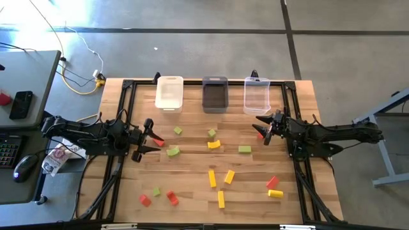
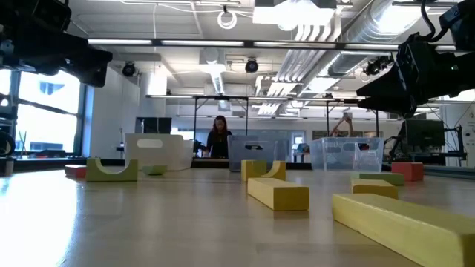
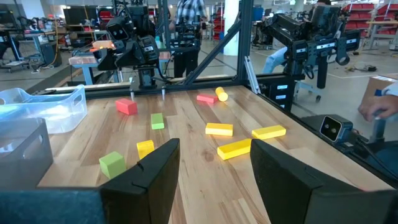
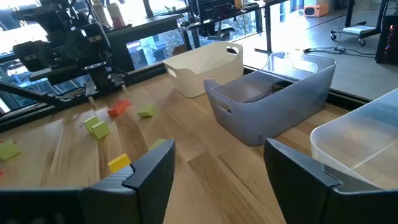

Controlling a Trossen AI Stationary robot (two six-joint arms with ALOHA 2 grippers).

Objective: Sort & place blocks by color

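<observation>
Unmarked red, yellow and green blocks [image 1: 212, 177] on wood, both arms' fingers [image 3: 155, 168] apart, empty.

Both arms are dark, near black, built of jointed segments with boxy housings at the wrists. The left arm [image 1: 89, 134] carries thin cables along its length and black fingers at its tip. The right arm [image 1: 332, 134] shows the same dark links and a black-tipped end. Each gripper's fingers [image 3: 155, 174] are broad, matte black, angular plates with flat inner faces.
</observation>
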